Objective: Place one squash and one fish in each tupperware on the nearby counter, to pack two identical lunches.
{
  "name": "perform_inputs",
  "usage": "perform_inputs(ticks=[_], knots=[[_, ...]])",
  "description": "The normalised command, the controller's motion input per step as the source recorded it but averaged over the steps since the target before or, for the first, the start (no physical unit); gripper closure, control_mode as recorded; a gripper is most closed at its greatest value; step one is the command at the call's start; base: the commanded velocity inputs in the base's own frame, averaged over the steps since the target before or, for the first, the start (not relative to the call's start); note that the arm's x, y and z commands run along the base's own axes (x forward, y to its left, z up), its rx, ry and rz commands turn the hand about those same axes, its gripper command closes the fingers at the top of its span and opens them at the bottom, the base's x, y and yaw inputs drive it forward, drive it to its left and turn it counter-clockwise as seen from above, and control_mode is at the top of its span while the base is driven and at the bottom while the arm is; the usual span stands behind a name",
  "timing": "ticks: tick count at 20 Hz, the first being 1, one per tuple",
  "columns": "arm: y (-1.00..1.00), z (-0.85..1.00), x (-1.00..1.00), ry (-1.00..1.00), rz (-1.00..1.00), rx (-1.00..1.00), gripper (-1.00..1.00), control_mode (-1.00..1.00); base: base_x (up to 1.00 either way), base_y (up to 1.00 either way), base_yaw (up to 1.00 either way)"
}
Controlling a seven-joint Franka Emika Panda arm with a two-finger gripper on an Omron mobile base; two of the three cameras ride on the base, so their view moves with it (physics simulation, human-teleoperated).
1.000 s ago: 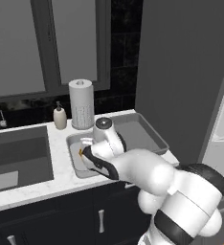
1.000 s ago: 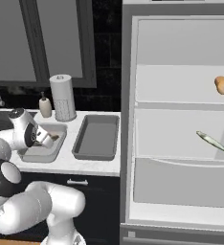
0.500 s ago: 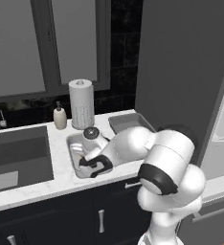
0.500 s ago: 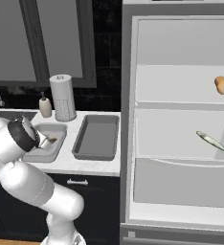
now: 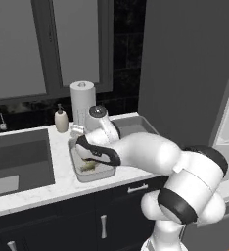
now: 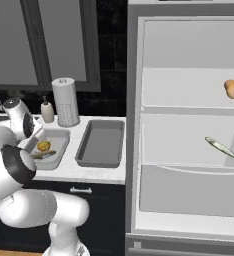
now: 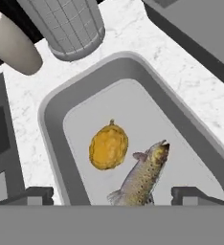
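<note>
Hovering over the light tray (image 7: 51,115) on the table (image 5: 62,184), my pincer (image 7: 112,196) stands wide with nothing in it; both fingertips (image 7: 37,195) are up clear of the fish (image 7: 141,176) lying in the tray. A yellow squash (image 7: 108,146) sits just left of that fish, near but apart. So this lunch looks packed.

What could go wrong: the fish lies well below my tips, so coming down at a slant could snag it and drag it over the rim. Swinging left carelessly, my arm could clip the paper towel roll (image 5: 82,100) or soap bottle (image 5: 61,119) at the far edge of the table.

Counting: two trays, the light one filled and the dark tray (image 6: 101,142) to its right bare. Two squash, one here and an orange one (image 6: 233,89) on an upper fridge shelf (image 6: 184,107). Two fish, one here and one (image 6: 221,147) on the shelf below. I judge half the job remains.
</note>
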Motion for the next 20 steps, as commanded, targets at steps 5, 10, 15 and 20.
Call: perform_inputs(ticks=[5,10,15,20], knots=[[-0.58,0.86,-0.85,0.0,0.06,0.14,-1.0,-1.0,0.0,0.0,0.0],[-0.66,0.5,-1.0,0.0,0.19,0.07,-1.0,-1.0,0.0,0.0,0.0],[-0.07,0.14,-0.99,0.03,0.01,-0.03,-1.0,-1.0,0.0,0.0,0.0],[0.0,-0.04,-0.6,0.0,-0.04,-0.09,-1.0,1.0,-0.4,0.0,-0.03]])
